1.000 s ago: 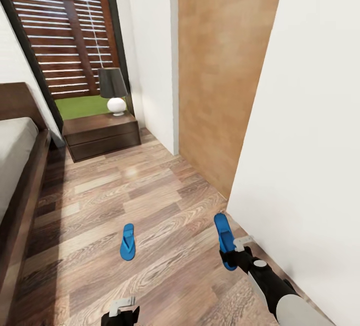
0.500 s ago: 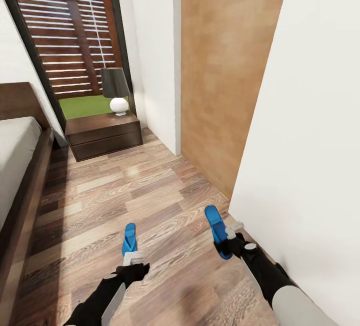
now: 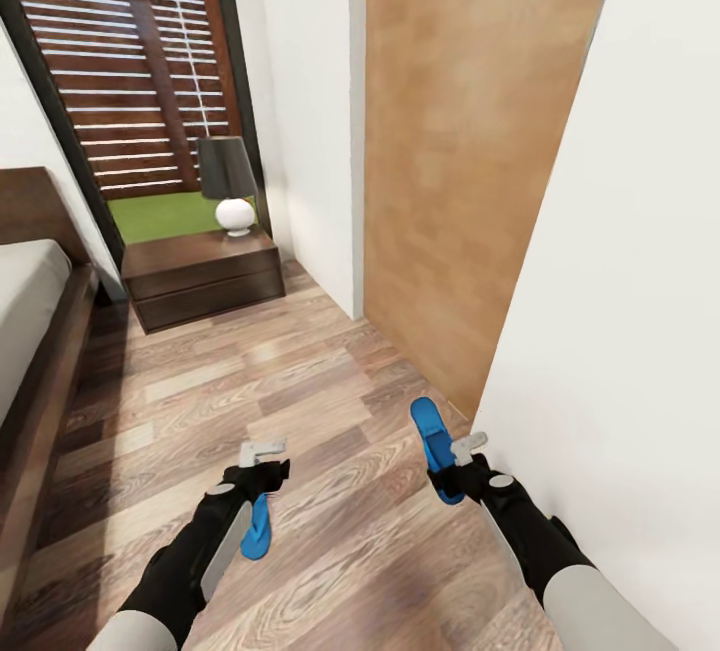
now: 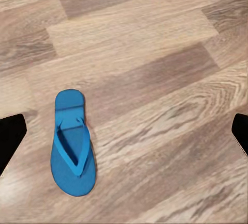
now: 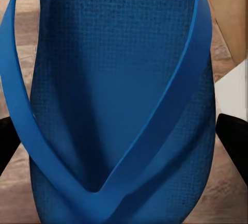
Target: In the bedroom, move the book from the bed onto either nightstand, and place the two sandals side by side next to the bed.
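Left claw (image 3: 264, 459) advanced — now over left sandal (image 3: 257, 529); right sandal (image 3: 434, 434) lifted.

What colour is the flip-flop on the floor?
Bright blue flip-flop, clearest in the left wrist view.

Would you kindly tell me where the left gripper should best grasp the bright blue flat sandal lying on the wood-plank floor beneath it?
Probably across the bright blue flat sandal at mid-sole, coming straight down from above: it lies flat, strap up, and its slim width suits the open left gripper, which hangs above it.

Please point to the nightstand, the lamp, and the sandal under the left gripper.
nightstand (image 3: 200, 283), head view, on its drawer front.
lamp (image 3: 224, 167), head view, on its dark shade.
sandal (image 4: 72, 146), left wrist view, on its strap.
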